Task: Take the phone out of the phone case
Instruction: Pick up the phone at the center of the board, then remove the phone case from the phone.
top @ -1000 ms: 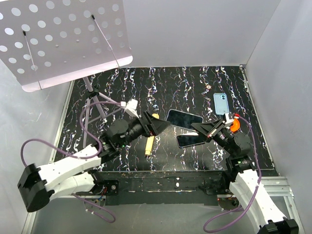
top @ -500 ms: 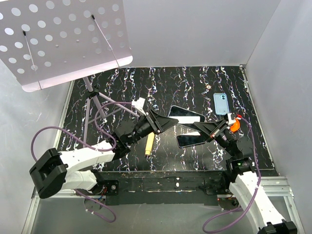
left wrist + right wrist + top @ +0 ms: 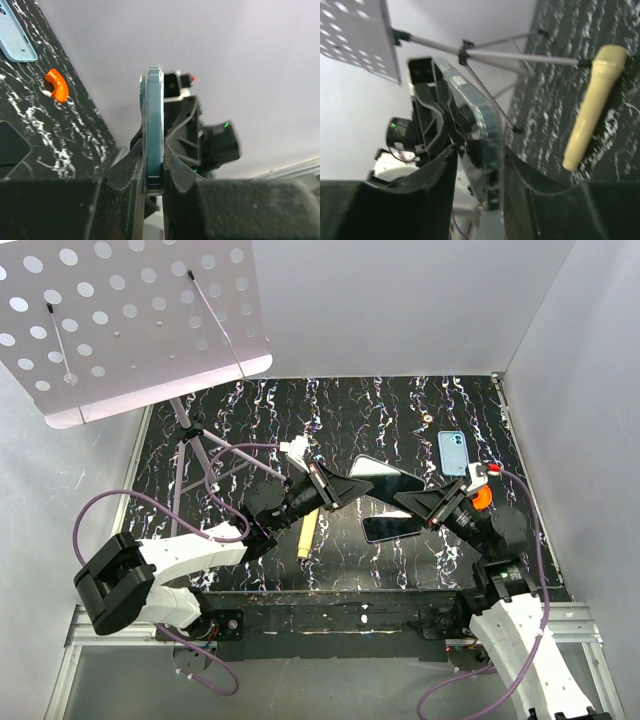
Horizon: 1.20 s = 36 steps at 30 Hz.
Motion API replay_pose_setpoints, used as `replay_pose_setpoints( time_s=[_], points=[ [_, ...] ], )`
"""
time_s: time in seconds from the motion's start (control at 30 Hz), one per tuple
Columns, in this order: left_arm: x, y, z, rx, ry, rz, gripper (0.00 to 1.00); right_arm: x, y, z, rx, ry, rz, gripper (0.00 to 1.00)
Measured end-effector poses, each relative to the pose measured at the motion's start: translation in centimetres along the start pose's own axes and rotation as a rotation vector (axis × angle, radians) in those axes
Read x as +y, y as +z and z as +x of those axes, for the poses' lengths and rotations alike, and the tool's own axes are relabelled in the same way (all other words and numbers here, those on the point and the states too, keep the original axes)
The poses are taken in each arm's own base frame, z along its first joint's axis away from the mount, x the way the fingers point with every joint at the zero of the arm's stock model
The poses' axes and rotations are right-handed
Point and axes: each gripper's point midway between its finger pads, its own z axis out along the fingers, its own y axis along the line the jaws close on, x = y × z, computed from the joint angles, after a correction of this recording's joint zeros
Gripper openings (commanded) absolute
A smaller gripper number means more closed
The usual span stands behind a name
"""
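Observation:
A blue phone in a clear phone case (image 3: 385, 478) hangs above the table's middle between both grippers. My left gripper (image 3: 352, 488) is shut on its left end. In the left wrist view the phone (image 3: 152, 125) shows edge-on, pinched between both pads of that gripper (image 3: 152, 167). My right gripper (image 3: 408, 500) stands open around the right end. In the right wrist view the case (image 3: 490, 132) lies against one finger of the right gripper (image 3: 480, 150), with a gap to the other finger (image 3: 440, 170).
A black phone (image 3: 392, 528) lies flat just below the held one. A light blue phone or case (image 3: 453, 452) lies at the right. A yellowish cylinder (image 3: 307, 533) lies by the left arm, and an orange piece (image 3: 56, 85) sits on the marbled table. A perforated stand (image 3: 130, 320) on a tripod stands at the back left.
My left arm reached right and its gripper closed on the phone's left end. My right gripper, shut on the phone before, has opened.

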Motion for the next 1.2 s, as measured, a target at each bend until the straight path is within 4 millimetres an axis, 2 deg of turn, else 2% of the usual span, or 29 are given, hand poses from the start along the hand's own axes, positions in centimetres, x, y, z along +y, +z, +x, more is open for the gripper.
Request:
replay_pose_setpoints(
  time_s=[0.07, 0.1, 0.23, 0.33, 0.47, 0.67, 0.87, 1.07, 1.2],
  points=[
    [0.0, -0.3, 0.0, 0.015, 0.056, 0.001, 0.00, -0.5, 0.0, 0.7, 0.071, -0.084, 0.100, 0.71],
    [0.0, -0.7, 0.0, 0.035, 0.087, -0.001, 0.00, -0.6, -0.1, 0.8, 0.100, -0.128, 0.150, 0.76],
    [0.1, -2.6, -0.1, 0.154, 0.219, -0.010, 0.00, -0.8, -1.1, 1.3, 0.213, -0.315, 0.275, 0.83],
    [-0.8, -3.3, -0.6, 0.274, 0.296, 0.016, 0.00, -1.4, -2.1, 2.4, 0.329, -0.399, 0.297, 0.84],
    [-2.7, -4.4, -1.0, 0.419, 0.348, 0.074, 0.00, -1.7, -3.0, 4.6, 0.477, -0.396, 0.243, 0.82],
    [-4.0, -6.3, 1.1, 0.581, 0.309, 0.169, 0.00, 0.0, -3.7, 6.8, 0.597, -0.374, 0.087, 0.78],
    [-3.9, -6.8, 2.3, 0.676, 0.255, 0.201, 0.00, 1.5, -4.0, 7.5, 0.632, -0.397, 0.004, 0.76],
    [-3.3, -6.4, 2.8, 0.773, 0.220, 0.199, 0.00, 1.4, -3.5, 8.0, 0.682, -0.365, -0.008, 0.70],
    [-3.1, -7.2, 3.3, 0.826, 0.215, 0.199, 0.00, 1.4, -2.7, 8.6, 0.762, -0.336, -0.013, 0.65]
  ],
)
